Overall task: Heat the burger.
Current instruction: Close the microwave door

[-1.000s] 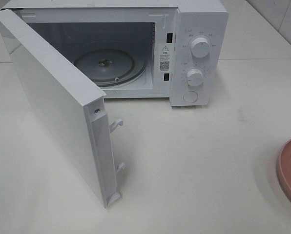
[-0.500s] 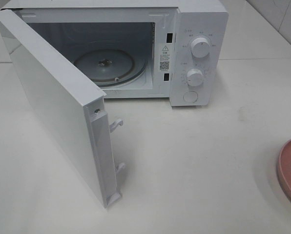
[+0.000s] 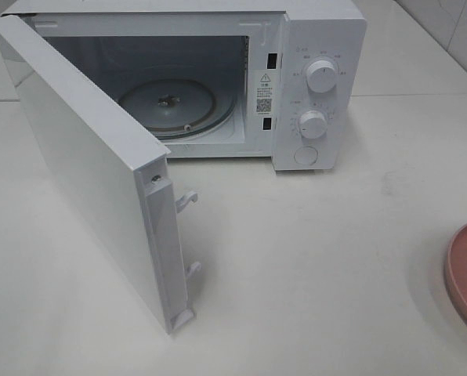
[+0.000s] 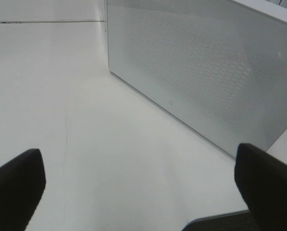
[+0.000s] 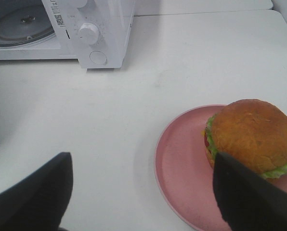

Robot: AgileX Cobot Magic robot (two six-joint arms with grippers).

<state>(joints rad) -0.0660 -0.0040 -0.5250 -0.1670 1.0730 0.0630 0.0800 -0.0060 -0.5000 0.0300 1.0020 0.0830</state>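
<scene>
One burger (image 5: 252,137) on one pink plate (image 5: 179,175); one microwave (image 3: 320,47), door (image 3: 85,164) open. Left gripper (image 4: 138,185) and right gripper (image 5: 143,192) both spread wide, holding nothing.

Kitchen-like setup — white microwave (image 3: 218,78) with open door, pink plate (image 5: 182,173), plain white counter (image 3: 312,258)

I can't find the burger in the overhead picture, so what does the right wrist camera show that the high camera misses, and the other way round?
Only the right wrist view shows the burger, sitting on the pink plate, and the right tool, open with nothing in it. Only the high view shows the microwave's open door and most of its inside. Both show the microwave, its turntable, its knobs, the white table, and the plate, though the high view catches only its rim at the right edge.
</scene>
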